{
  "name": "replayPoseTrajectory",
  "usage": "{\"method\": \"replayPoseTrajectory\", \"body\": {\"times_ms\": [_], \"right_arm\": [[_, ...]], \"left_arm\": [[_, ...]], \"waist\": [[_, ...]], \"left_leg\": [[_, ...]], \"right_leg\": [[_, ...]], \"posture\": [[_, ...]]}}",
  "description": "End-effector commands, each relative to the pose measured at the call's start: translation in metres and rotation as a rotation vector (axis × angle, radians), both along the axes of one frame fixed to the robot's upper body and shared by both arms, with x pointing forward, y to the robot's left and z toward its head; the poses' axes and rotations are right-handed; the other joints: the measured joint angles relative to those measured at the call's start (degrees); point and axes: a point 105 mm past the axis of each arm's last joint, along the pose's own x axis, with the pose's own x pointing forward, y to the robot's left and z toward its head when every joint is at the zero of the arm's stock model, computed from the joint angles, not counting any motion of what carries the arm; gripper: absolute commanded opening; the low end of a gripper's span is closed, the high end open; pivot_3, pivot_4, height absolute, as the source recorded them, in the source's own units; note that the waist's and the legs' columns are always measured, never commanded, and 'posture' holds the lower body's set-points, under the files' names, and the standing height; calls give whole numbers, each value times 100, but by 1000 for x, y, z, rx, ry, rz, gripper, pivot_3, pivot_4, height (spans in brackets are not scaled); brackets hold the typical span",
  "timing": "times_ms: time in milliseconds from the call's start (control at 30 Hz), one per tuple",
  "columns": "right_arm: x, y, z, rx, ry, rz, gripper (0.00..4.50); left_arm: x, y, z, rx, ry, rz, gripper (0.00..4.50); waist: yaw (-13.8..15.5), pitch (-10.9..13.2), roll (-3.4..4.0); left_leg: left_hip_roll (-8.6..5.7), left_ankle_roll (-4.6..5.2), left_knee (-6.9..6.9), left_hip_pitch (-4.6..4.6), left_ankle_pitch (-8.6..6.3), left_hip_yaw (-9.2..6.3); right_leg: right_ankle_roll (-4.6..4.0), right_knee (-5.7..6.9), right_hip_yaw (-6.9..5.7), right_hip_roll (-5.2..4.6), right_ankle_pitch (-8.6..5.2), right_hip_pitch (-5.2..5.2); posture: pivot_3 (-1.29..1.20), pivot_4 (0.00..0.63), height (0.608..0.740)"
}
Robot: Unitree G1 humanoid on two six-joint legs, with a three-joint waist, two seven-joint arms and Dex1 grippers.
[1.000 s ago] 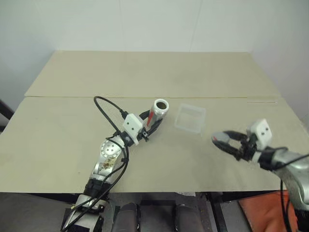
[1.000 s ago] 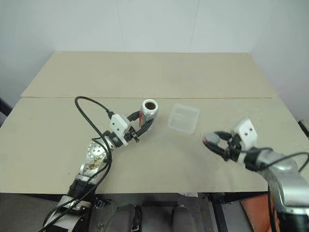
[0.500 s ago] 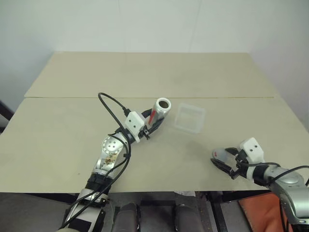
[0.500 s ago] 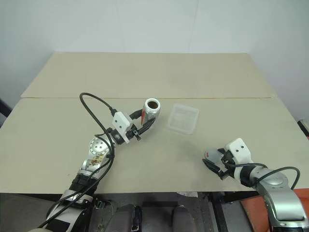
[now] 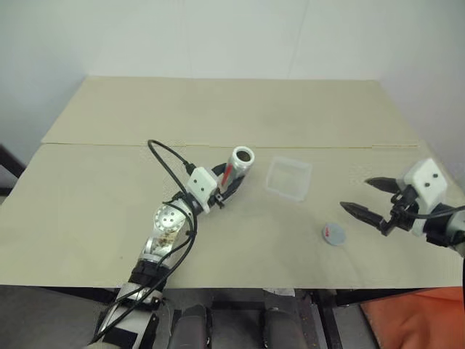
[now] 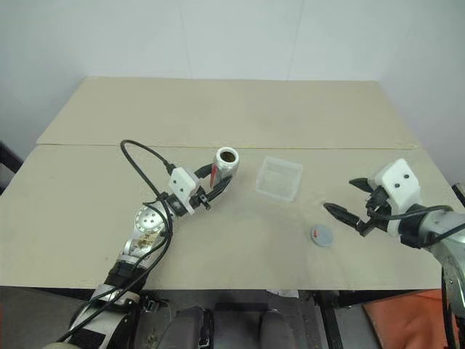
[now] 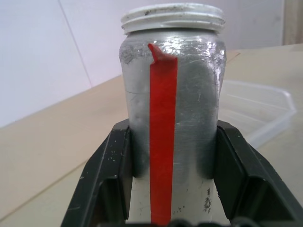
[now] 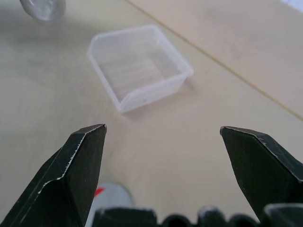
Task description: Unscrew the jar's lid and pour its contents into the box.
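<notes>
The unscrewing looks finished and the pour is the step in hand. At left of centre the left gripper [image 5: 227, 183] has its jaws clenched on the jar [image 5: 240, 163], which is held above the worktop [image 5: 94, 211] with its open mouth tipped toward the right. Just right of it, apart from the jar, the box [image 5: 288, 178] sits empty. The next move likely calls for carrying the jar's mouth over the box and tilting further. The lid [image 5: 333, 233] lies flat nearer and right of the box. Right of the lid, the right gripper [image 5: 370, 195] hovers with jaws released, holding nothing. There is bare worktop all round the box, though the right gripper is close to the right edge.
</notes>
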Motion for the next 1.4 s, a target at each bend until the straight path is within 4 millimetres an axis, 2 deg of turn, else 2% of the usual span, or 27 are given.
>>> {"method": "replayPoseTrajectory", "body": {"times_ms": [33,267,467,633,800,933,1167,1300,1367,1400], "right_arm": [[-1,-6,8,-6,-50,-30,4494],[-7,2,3,6,-63,-30,4494],[-14,3,2,13,-79,-69,4494],[-22,8,-1,19,-84,-79,4494],[-23,13,-1,28,-86,-80,4494],[-23,14,-1,46,-95,-86,4494],[-25,15,1,52,-103,-85,4494],[-25,13,0,54,-102,-88,4494],[-24,13,-1,41,-99,-91,4494],[-24,13,-2,38,-96,-91,4494]], "left_arm": [[12,-8,17,86,-108,10,1985],[51,-40,44,512,-399,35,1985],[65,-59,54,851,-695,57,1985],[67,-71,55,1108,-1065,68,1985],[61,-86,60,1187,-1375,51,1985],[57,-94,59,1224,-1522,18,1985],[60,-95,60,1283,-1581,37,1985],[62,-94,60,1272,-1520,56,1985],[63,-95,59,1243,-1454,74,1985],[64,-94,60,1194,-1358,96,1985]], "waist": [[2,0,0],[11,3,-4],[-7,6,-10],[1,12,-20],[8,15,-26],[8,16,-27],[1,16,-27],[4,16,-27],[6,16,-27],[10,16,-27]], "left_leg": [[-1,0,2,-4,0,1],[-6,1,8,-17,0,13],[-7,8,4,-26,-5,17],[-8,8,4,-33,-5,18],[-11,7,5,-37,-5,19],[-11,7,5,-42,-5,20],[-11,5,5,-55,-4,25],[-11,5,5,-60,-4,27],[-12,5,6,-62,-3,28],[-12,5,7,-63,-3,28]], "right_leg": [[0,0,-1,0,0,-2],[5,-4,-6,-1,2,-8],[9,-20,-9,-1,0,-12],[12,-17,-10,-1,-2,-18],[15,-17,-10,-6,-3,-20],[15,-14,-10,-6,-4,-28],[15,-7,-8,-6,-4,-46],[14,-6,-7,-7,-4,-51],[14,-5,-7,-7,-4,-52],[14,-4,-7,-8,-4,-54]], "posture": [[0,150,740],[0,150,740],[0,150,740],[0,150,740],[0,150,740],[0,150,740],[0,150,740],[0,150,740],[0,150,740],[0,150,740]]}}
